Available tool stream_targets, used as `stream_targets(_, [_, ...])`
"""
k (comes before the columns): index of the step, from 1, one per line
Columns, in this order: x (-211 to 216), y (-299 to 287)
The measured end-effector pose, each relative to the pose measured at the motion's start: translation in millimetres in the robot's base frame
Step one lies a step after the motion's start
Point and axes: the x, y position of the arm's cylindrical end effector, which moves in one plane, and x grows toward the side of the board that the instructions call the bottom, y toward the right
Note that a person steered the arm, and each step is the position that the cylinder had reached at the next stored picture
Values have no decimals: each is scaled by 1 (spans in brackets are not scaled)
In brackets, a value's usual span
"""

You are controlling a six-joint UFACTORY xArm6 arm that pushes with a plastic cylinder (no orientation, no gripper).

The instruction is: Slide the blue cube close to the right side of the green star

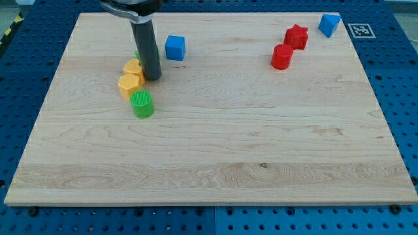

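Observation:
The blue cube (175,47) sits on the wooden board (215,150) near the view's top, left of centre. My dark rod comes down just left of it, and my tip (153,78) rests on the board below and left of the cube, apart from it. The green star (137,54) is mostly hidden behind the rod; only a green sliver shows at the rod's left edge. My tip is right beside the upper yellow block (133,67).
A second yellow block (129,84) and a green cylinder (142,104) lie below the first yellow one. A red star (296,36), a red cylinder (282,57) and another blue block (329,24) sit at the view's top right.

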Motion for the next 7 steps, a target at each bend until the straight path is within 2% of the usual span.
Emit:
stream_targets(2, [-14, 104])
stream_targets(3, [-53, 142])
stream_targets(4, [-98, 138])
stream_targets(5, [-110, 116])
stream_targets(7, [-92, 74])
